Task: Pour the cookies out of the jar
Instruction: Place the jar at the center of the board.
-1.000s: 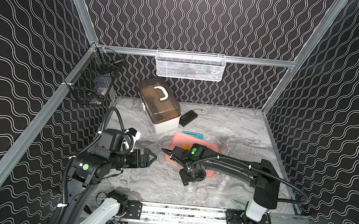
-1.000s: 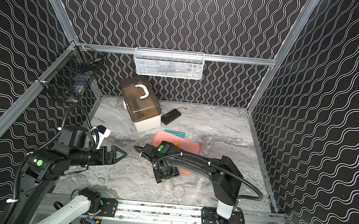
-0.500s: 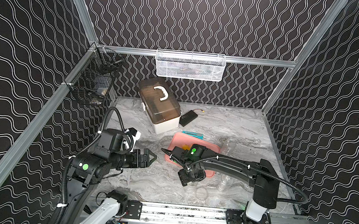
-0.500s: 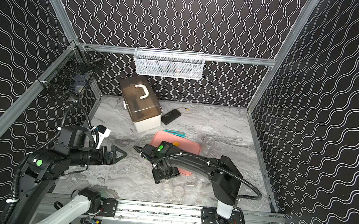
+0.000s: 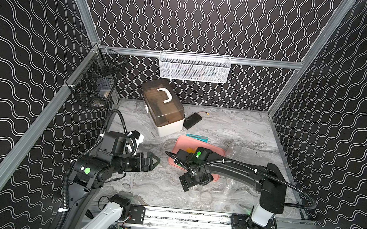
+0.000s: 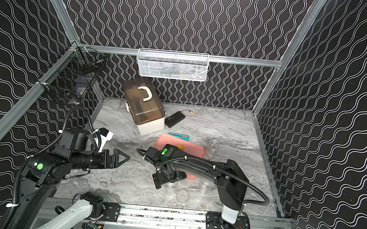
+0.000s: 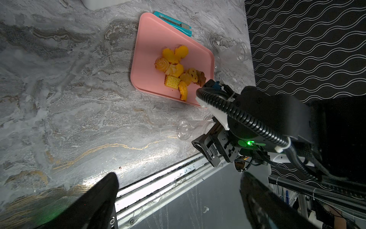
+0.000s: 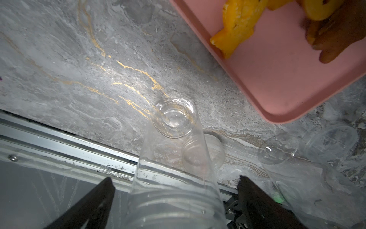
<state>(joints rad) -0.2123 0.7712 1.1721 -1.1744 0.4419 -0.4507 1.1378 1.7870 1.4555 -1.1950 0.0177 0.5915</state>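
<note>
The cookies (image 7: 176,69) lie heaped on the pink tray (image 7: 150,39), mid-frame in both top views. The right hand (image 8: 174,177) stands released around the empty jar (image 8: 172,154); the left hand (image 7: 178,174) gapes, empty.

Left tool (image 5: 154,161) and right tool (image 8: 174,179) gape wide.

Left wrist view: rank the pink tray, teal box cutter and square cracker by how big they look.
1. pink tray
2. teal box cutter
3. square cracker
The gaps are clear, and no two look alike.
</note>
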